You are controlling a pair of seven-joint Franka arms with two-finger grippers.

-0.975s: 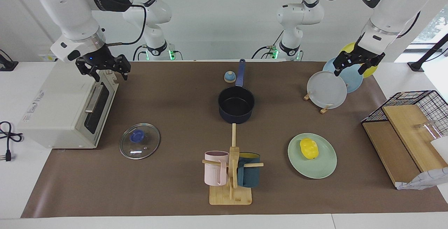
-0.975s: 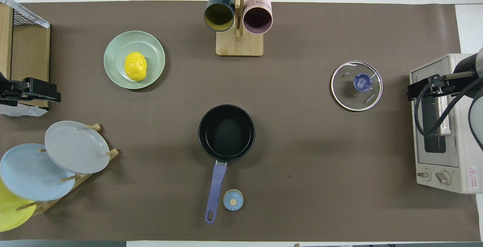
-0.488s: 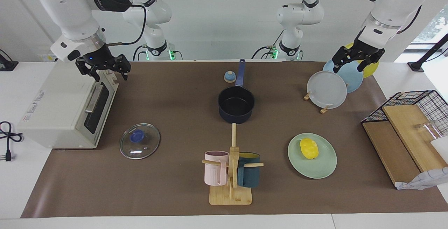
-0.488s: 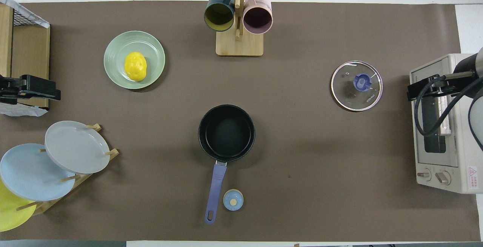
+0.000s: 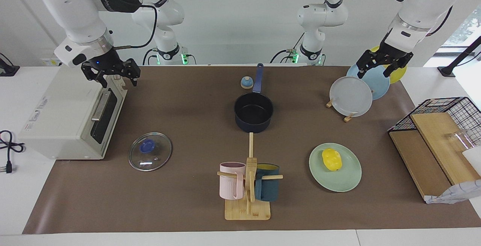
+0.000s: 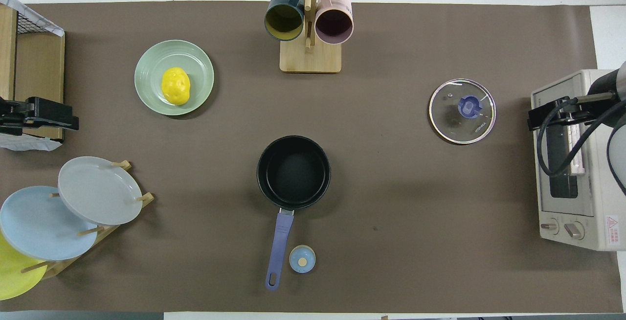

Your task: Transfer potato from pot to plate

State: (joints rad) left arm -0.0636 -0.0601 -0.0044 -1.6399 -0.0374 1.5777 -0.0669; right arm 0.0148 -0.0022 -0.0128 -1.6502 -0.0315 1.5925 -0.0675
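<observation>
potato [image 5: 332, 160] on plate [image 5: 347, 180], pot [image 5: 253, 113] empty (mid-desk). left gripper [image 5: 380, 67] over plate rack, right gripper [image 5: 111, 73] over toaster; both fingers spread, holding nothing.

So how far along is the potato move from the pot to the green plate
It looks done. The potato lies on the plate and the pot is empty. Nothing is in hand: the left gripper hangs open over the plate rack, and the right gripper, also open, over the toaster oven. Nothing appears left.
</observation>
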